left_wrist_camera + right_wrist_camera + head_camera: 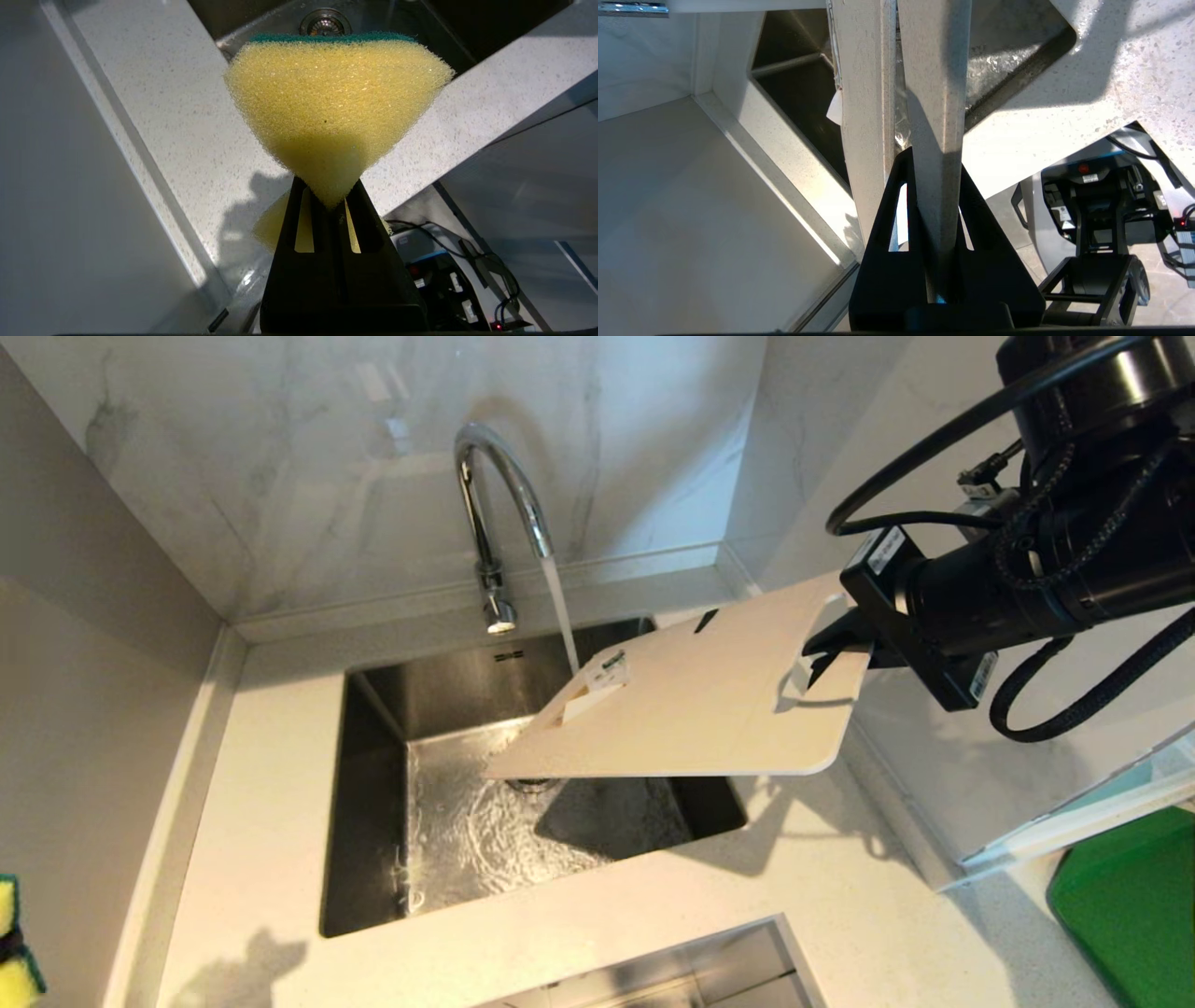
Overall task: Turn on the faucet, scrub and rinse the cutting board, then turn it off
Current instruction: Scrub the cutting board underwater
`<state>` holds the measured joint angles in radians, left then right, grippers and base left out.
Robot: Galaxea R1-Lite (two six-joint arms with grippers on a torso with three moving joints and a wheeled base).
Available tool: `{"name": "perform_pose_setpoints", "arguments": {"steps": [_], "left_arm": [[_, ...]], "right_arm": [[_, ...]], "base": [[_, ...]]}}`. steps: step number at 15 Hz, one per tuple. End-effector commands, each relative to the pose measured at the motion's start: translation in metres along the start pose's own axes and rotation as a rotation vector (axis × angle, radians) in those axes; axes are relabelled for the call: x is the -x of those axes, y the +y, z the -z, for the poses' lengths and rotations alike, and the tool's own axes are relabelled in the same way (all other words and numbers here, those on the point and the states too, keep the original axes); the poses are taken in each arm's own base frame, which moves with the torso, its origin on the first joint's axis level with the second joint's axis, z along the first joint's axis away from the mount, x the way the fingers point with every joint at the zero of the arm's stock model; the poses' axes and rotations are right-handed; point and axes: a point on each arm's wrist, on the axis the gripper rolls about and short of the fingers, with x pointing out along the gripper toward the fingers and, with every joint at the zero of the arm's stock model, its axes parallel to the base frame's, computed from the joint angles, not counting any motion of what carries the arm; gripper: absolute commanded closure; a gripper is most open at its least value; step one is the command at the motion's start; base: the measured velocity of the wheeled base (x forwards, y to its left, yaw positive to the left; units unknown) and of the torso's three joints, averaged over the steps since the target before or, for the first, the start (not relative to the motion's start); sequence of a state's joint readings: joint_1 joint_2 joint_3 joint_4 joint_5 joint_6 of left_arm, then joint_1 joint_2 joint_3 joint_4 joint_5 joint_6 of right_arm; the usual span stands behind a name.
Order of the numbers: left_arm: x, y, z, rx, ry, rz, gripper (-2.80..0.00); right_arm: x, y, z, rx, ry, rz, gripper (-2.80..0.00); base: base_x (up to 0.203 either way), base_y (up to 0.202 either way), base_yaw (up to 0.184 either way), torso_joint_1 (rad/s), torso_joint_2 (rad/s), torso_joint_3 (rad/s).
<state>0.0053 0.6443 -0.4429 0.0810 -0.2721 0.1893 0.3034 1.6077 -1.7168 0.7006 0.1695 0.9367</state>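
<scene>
The cutting board (pixel 695 709) hangs over the right half of the sink (pixel 373 803), tilted so its left end dips toward the basin and its right end, with the handle hole, rises toward the right gripper (pixel 826 658). Water runs from the faucet (pixel 495 513) at the far rim of the sink and lands on the board's far left corner, next to the paper label (pixel 597 686); the basin floor below is wet and rippled.

The right arm reaches in from the right, its gripper pointing steeply down, and its fingers are clamped narrow on the board's right edge at the handle hole. The right wrist view looks along the board edge-on and shows the 2 fingers pressed to either face, which the head view cannot show.

The left gripper (pixel 329 205) pinches a yellow sponge (pixel 336 107) with a green scouring face, squeezed thin between its fingers. In the head view only a corner of that sponge shows at the near left edge, well apart from the board. The left wrist view shows it held above the speckled worktop (pixel 154 102), facing the sink drain (pixel 325 22).
</scene>
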Motion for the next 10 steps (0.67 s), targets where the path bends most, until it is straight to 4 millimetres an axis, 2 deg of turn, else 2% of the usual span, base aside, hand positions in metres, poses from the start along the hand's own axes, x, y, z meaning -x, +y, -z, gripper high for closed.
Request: {"name": "perform_pose_setpoints", "arguments": {"steps": [1, 6, 10], "left_arm": [[-0.038, 0.012, -0.011, 0.031, 0.100, 0.041, 0.00], [-0.110, 0.031, -0.055, 0.063, 0.155, 0.147, 0.00], [-0.165, 0.015, -0.102, 0.167, 0.128, 0.280, 0.00]], "right_arm": [[-0.002, -0.001, 0.001, -0.006, 0.008, 0.007, 0.00], [0.009, -0.004, 0.006, -0.004, 0.062, 0.015, 0.00], [0.012, -0.010, 0.012, 0.123, 0.127, 0.067, 0.00]], "base": [[0.000, 0.000, 0.000, 0.000, 0.00, 0.000], [0.000, 0.000, 0.000, 0.000, 0.00, 0.000], [0.000, 0.000, 0.000, 0.000, 0.00, 0.000]]}}
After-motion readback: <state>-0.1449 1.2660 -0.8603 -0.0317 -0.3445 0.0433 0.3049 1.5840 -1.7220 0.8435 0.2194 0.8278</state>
